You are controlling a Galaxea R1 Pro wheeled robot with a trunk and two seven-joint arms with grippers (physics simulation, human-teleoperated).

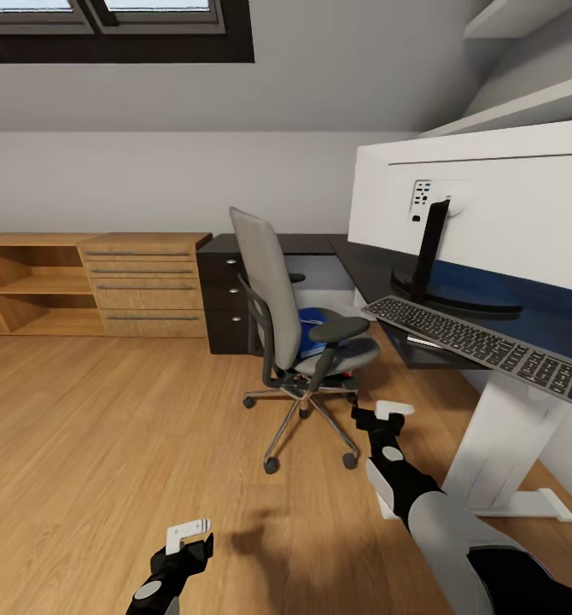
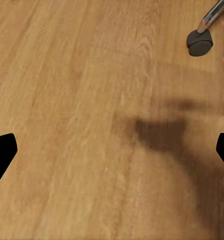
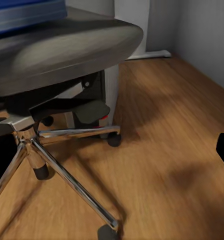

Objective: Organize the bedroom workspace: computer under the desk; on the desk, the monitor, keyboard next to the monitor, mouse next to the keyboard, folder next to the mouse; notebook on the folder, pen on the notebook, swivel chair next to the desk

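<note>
The swivel chair (image 1: 273, 299) stands on the floor left of the desk (image 1: 367, 269), with the blue folder (image 1: 318, 329) flat on its seat. On the desk the monitor (image 1: 491, 205) shows its white back, and the keyboard (image 1: 482, 342) lies in front of its base, jutting over the desk edge. A thin white sliver (image 1: 423, 341) lies by the keyboard; whether it is the pen I cannot tell. My right gripper (image 1: 380, 416) hangs open just below the seat (image 3: 56, 50), near the folder (image 3: 26, 15). My left gripper (image 1: 188, 538) is open over bare floor. The computer is partly in view behind the chair; mouse and notebook are out of view.
The desk's white pedestal leg (image 1: 499, 436) and foot stand right of my right arm. A black drawer unit (image 1: 222, 299) and a wooden drawer chest (image 1: 145, 286) line the back wall. The chair's chrome star base (image 3: 66, 180) spreads below my right gripper; one castor (image 2: 199, 42) lies near the left gripper.
</note>
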